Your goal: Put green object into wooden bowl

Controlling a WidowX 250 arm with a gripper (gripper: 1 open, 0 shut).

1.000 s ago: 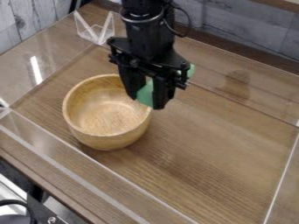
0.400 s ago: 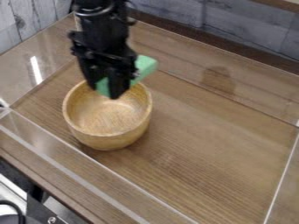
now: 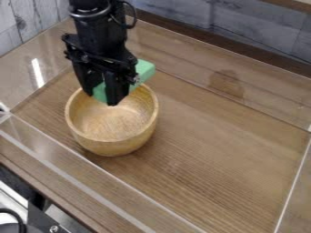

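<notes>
The green bar (image 3: 142, 71) is clamped in the end effector (image 3: 108, 94), which points straight down above the bowl (image 3: 112, 116), over its far-left part. Both ends of the bar can be seen, one jutting out to the right of the black fingers at about rim height and the other showing low on their left; the rest is hidden behind them.

The main risk is judged to be a release made too near the rim. Since the bar is seen to reach out toward the far wall of the bowl, it could be caught on the thick rim, left bridging it, or tipped out onto the tabletop (image 3: 231, 136). A drop from this height could also let the bar bounce off the curved inside. If the end effector is lowered further, the rim could be struck by the bar and the bowl shoved aside.

The bar is seen as bright green, matte and plain, with flat faces and square corners.
</notes>
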